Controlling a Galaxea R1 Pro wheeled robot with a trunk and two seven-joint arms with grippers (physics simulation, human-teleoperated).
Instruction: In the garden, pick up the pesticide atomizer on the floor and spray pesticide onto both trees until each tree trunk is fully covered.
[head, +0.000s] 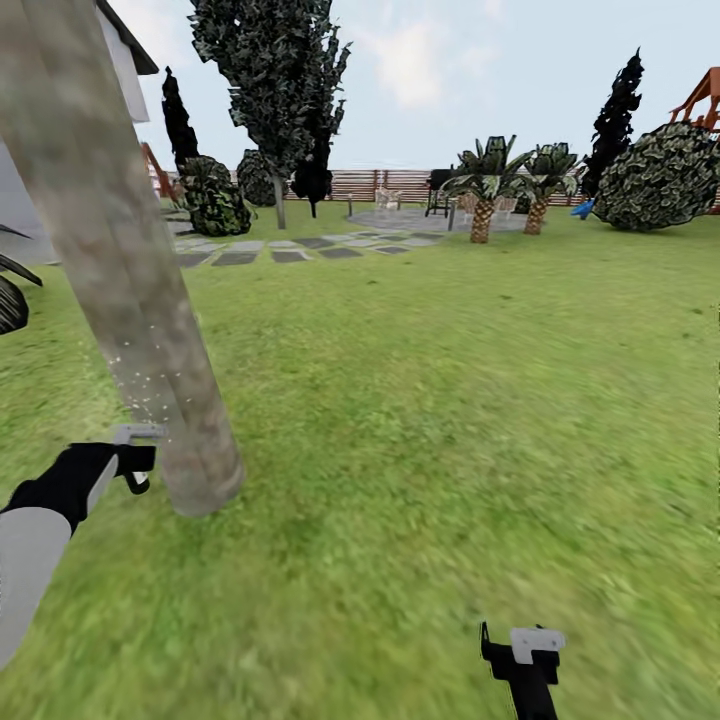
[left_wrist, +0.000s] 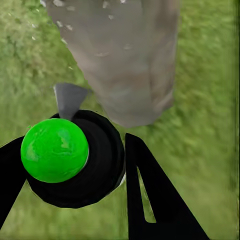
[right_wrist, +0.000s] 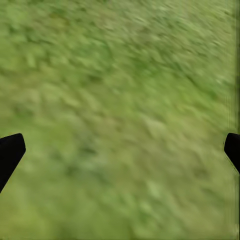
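Lawn (head: 450, 420): we are clamping our left gripper (left_wrist: 75, 165) on the atomizer (left_wrist: 55, 150), beside the trunk (head: 130, 300), pesticide (head: 135, 385) speckling its bark; our right gripper (right_wrist: 120, 150) is hanging spread, empty.

Tree trunk (head: 150, 330) at the lawn's (head: 450, 400) left, left claw (head: 135, 462) just beside its base, fence (head: 400, 183) far behind, right claw (head: 520, 650) well apart at right.

Tree trunk (head: 130, 300): rough, matt, mottled grey-brown bark. Atomizer (left_wrist: 75, 160): smooth black plastic body, glossy green ball top. Fingers (left_wrist: 155, 200): matt black. Fence (head: 400, 183): brown wooden slats. Lawn (head: 450, 400): matt grass.
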